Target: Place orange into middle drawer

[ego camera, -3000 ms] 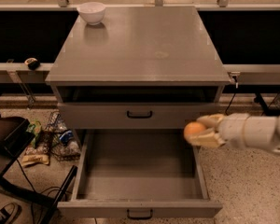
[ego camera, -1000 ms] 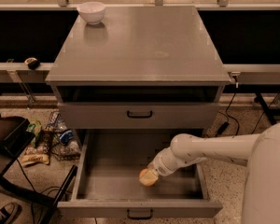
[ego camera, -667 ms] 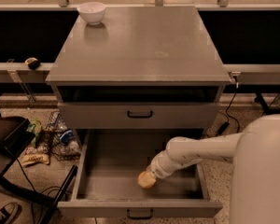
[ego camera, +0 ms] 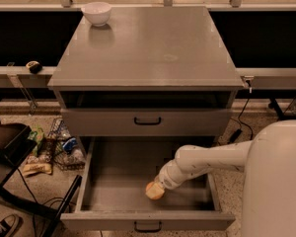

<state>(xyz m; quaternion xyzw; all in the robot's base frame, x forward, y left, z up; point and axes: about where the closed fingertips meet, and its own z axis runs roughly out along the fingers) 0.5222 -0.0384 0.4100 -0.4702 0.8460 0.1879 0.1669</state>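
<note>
The orange (ego camera: 153, 191) is low inside the open middle drawer (ego camera: 119, 181), near its front wall and right of centre, at or just above the flat grey floor. My gripper (ego camera: 159, 187) reaches down into the drawer from the right on a white arm (ego camera: 207, 160) and sits right at the orange. The closed drawer front with a black handle (ego camera: 147, 121) is directly above.
A white bowl (ego camera: 96, 13) stands at the back left of the grey cabinet top (ego camera: 153, 43). Snack bags and a wire basket (ego camera: 59, 147) lie on the floor left of the drawer. A dark chair (ego camera: 5, 157) and a shoe (ego camera: 2, 226) are at the far left.
The arm carried the orange from beside the cabinet's right side down into the open drawer. Over the last second it has barely moved, staying low near the drawer's front.
</note>
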